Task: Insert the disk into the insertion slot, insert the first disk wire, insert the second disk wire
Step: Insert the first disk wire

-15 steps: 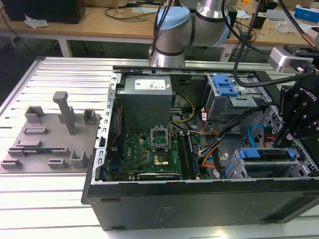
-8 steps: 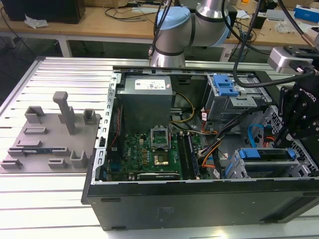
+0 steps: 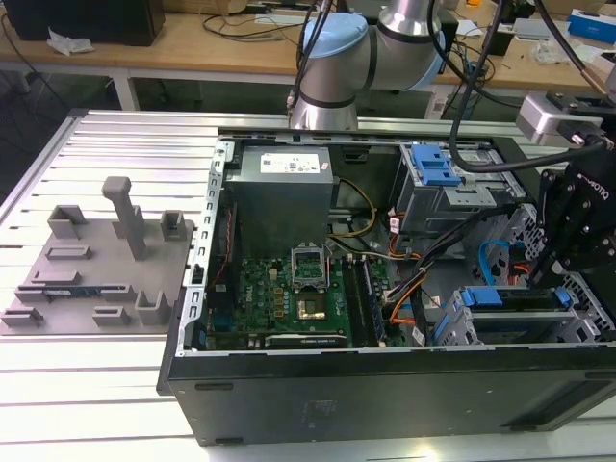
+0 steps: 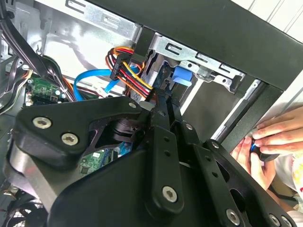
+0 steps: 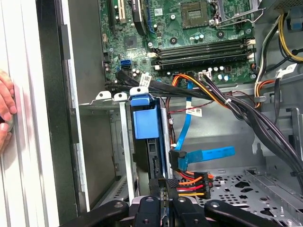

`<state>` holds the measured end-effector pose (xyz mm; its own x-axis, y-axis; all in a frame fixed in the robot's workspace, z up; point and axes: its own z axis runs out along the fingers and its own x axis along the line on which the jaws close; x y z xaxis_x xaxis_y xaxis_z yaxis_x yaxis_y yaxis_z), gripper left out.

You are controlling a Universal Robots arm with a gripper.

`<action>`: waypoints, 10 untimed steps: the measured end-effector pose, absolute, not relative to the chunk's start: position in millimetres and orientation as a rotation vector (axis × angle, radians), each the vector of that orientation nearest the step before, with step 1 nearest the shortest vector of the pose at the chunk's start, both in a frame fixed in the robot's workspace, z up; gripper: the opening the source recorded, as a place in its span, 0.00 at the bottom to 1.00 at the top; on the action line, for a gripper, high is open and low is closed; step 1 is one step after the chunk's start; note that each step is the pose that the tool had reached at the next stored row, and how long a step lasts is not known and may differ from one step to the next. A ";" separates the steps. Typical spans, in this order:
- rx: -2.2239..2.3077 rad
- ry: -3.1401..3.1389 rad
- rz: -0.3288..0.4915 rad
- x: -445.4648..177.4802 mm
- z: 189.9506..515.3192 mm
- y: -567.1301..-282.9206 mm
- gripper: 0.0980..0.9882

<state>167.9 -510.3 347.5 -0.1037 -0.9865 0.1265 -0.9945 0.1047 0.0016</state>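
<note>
The disk (image 5: 145, 124), in its bright blue carrier, sits inside the grey metal insertion slot (image 5: 124, 146) at the case's front corner; the exterior view shows the disk (image 3: 510, 299) in the slot (image 3: 460, 327) too. My gripper (image 5: 164, 185) is at the disk's rear edge, shut on the black plug of a disk wire (image 5: 191, 185) with red, orange and yellow strands. In the second wrist view the gripper (image 4: 163, 97) holds this wire (image 4: 127, 71) beside the blue carrier (image 4: 182, 75). A flat blue disk wire (image 5: 208, 153) lies next to it, and I cannot tell whether its plug is seated.
A person's hands hold a small dark object beyond the case's outer edge, also visible as a hand (image 5: 4, 109) in the first wrist view. A taller cage with a blue latch (image 3: 433, 166), the motherboard (image 3: 289, 298), and black cable bundles (image 5: 255, 118) crowd the case. A grey fixture plate (image 3: 96, 260) lies at the exterior view's left.
</note>
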 end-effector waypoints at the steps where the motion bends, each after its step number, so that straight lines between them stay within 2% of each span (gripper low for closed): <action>1: 2.036 -2.262 0.127 167.9 347.3 -510.5 0.07; 10: 2.036 -2.262 0.128 167.9 343.7 -511.6 0.07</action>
<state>167.9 -511.6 343.7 -0.1036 -0.9865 0.1268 -0.9945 0.1047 0.0016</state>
